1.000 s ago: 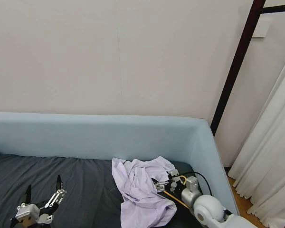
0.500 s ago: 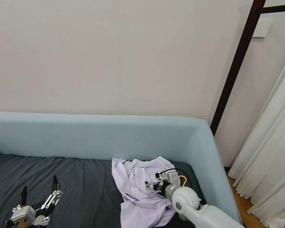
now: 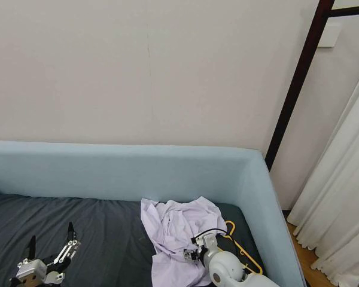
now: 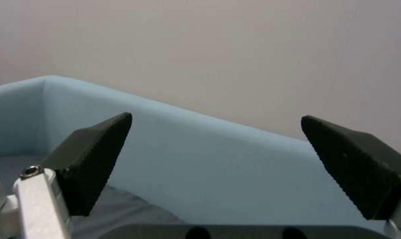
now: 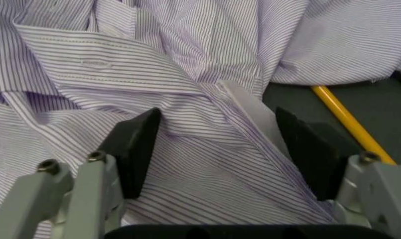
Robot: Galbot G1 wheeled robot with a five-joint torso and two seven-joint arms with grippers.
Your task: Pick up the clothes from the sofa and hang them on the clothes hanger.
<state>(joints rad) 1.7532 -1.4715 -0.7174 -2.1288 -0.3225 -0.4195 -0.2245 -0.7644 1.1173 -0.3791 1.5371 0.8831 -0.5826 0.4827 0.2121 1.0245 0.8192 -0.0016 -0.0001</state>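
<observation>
A crumpled lilac striped shirt (image 3: 175, 230) lies on the dark seat of the light blue sofa (image 3: 125, 170), near its right end. A yellow hanger (image 3: 240, 246) lies on the seat just right of the shirt. My right gripper (image 3: 190, 255) hovers low over the shirt's near part. In the right wrist view it (image 5: 219, 149) is open, its fingers (image 5: 135, 144) straddling a fold by the shirt collar (image 5: 100, 64), with the yellow hanger (image 5: 346, 117) beside. My left gripper (image 3: 50, 257) stands open above the seat at the left, facing the backrest (image 4: 207, 159).
A dark rack post (image 3: 294, 86) rises behind the sofa's right arm. White curtains (image 3: 341, 203) hang at the far right. The sofa's right armrest (image 3: 260, 209) borders the shirt. The seat (image 3: 102, 233) between the left gripper and the shirt is bare.
My right arm has swung left and lower over the shirt, uncovering the yellow hanger. The left gripper has sunk slightly and stays open.
</observation>
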